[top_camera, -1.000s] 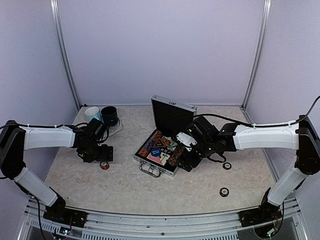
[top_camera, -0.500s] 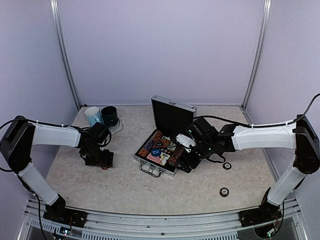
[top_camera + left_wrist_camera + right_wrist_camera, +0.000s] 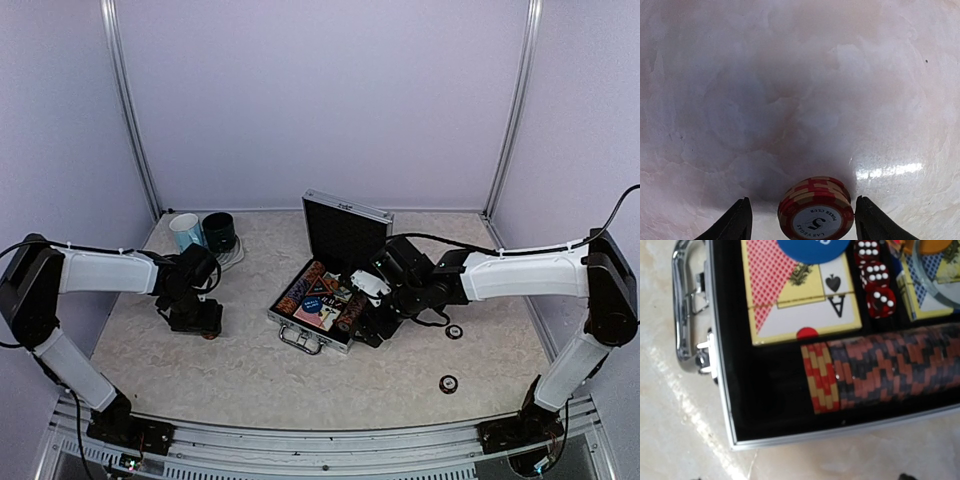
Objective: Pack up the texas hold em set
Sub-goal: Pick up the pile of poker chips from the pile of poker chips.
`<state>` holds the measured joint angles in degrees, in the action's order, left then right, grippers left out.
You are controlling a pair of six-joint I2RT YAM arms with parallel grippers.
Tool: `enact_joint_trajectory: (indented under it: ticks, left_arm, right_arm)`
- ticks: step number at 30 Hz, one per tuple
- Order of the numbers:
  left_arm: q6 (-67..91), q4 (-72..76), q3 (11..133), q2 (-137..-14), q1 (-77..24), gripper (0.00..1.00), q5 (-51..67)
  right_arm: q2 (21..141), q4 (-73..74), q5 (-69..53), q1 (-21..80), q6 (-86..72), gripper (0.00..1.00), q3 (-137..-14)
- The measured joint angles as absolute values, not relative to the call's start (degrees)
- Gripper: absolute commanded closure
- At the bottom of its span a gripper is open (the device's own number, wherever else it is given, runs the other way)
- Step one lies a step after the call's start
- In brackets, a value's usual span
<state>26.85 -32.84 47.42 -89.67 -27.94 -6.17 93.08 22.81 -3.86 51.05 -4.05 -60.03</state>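
Stack of red chips (image 3: 816,210) flat on the counter (image 3: 790,75), well left of the open case (image 3: 720,385), between the parted fingers of the left hand (image 3: 802,198): right finger just beside it, left finger apart. Right hand (image 3: 372,322), open, hovers over the case's right-hand chip row (image 3: 880,367).

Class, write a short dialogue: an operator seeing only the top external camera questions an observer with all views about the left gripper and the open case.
Operator: What sits under the left gripper?
Observer: Left wrist view: a short stack of red chips, top face marked 5, lies flat on the table between its open fingers, a gap showing on one side.
Operator: Is there room in the case?
Observer: Right wrist view: bare black lining at the handle end of the chip row.
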Motion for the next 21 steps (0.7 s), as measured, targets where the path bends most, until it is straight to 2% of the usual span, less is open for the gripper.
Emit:
enact_joint_trajectory:
  ticks: [12, 21]
  left_arm:
    - [27.2, -33.6, 48.0, -89.9, -28.7, 0.42, -6.5]
    - [27.2, -33.6, 48.2, -90.1, -29.0, 0.44, -6.4]
  right_arm:
    - [93.1, 22.6, -4.1, 51.0, -4.1, 0.16, -59.5]
    - [93.2, 22.5, -4.3, 51.0, -4.2, 0.16, -59.3]
